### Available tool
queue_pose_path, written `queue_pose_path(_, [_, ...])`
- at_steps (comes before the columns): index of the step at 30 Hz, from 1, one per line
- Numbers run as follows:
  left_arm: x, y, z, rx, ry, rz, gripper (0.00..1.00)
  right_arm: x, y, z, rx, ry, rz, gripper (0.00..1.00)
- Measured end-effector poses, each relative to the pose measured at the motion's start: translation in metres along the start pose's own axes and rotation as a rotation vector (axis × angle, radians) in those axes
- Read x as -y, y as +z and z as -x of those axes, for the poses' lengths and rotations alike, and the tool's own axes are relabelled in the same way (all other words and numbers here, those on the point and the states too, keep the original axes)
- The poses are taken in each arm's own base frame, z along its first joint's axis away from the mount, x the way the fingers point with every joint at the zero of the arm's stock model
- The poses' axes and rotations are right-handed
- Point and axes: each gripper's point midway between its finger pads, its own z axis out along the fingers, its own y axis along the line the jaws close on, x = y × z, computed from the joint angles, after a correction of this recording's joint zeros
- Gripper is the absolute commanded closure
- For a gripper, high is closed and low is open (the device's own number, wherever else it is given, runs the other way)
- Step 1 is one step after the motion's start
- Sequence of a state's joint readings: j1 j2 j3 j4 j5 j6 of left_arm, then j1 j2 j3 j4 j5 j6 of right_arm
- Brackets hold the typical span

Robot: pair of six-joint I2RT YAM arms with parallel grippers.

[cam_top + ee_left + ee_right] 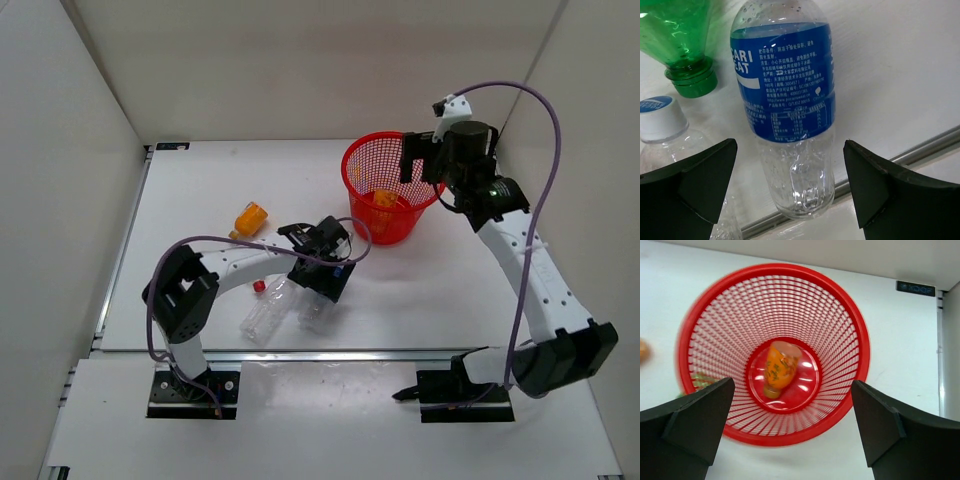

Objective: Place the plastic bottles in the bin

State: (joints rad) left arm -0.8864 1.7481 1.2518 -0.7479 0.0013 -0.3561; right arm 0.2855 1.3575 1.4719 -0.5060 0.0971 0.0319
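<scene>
Bin (775, 269) holds orange bottle (779, 367), under spread right pincer (792, 385); left pincer (790, 144) spread.

Your two arms, body and fittings
Your left arm (240, 262): white shells, black joint housings, black base plate (195, 393); lilac cable (152, 320) running from base to wrist; your right arm (525, 270): same white shells with small dark screw holes, black joints, green indicator light (497, 186), long lilac cable (545, 190) ending at a white plug (452, 104); left gripper (790, 142) and right gripper (792, 381): matte black wedge-shaped fingers, blunt-tipped.
</scene>
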Motion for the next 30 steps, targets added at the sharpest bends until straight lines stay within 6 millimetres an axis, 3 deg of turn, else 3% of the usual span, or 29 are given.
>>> queue_pose_path(3, [-0.001, 0.009, -0.005, -0.028, 0.003, 0.012, 0.03, 0.004, -0.03, 0.012, 0.046, 0.058, 0.006, 0.01])
queue_pose_path(5, [0.001, 0.016, -0.007, -0.042, 0.007, 0.016, 0.18, 0.031, -0.048, 0.009, 0.084, 0.136, -0.021, 0.01])
queue_pose_path(8, [0.009, 0.021, -0.01, -0.052, 0.023, 0.014, 0.36, 0.08, -0.081, -0.031, 0.073, 0.247, -0.145, 0.01])
queue_pose_path(11, [0.02, 0.015, -0.003, -0.034, 0.04, 0.001, 0.49, 0.089, -0.101, -0.065, 0.028, 0.288, -0.189, 0.0])
queue_pose_path(16, [0.034, -0.01, 0.025, 0.051, 0.035, -0.026, 0.54, 0.104, -0.111, -0.121, -0.085, 0.339, -0.274, 0.01])
queue_pose_path(18, [0.035, -0.03, 0.041, 0.109, 0.021, -0.03, 0.54, 0.11, -0.112, -0.15, -0.15, 0.374, -0.309, 0.01])
queue_pose_path(22, [0.026, -0.102, 0.088, 0.306, -0.043, -0.038, 0.45, 0.113, -0.12, -0.19, -0.243, 0.426, -0.344, 0.01])
queue_pose_path(27, [-0.007, -0.205, 0.153, 0.624, -0.147, -0.027, 0.44, 0.107, -0.126, -0.186, -0.221, 0.409, -0.331, 0.01])
queue_pose_path(30, [-0.011, -0.249, 0.2, 0.811, -0.18, -0.023, 0.41, 0.105, -0.126, -0.186, -0.217, 0.402, -0.324, 0.0])
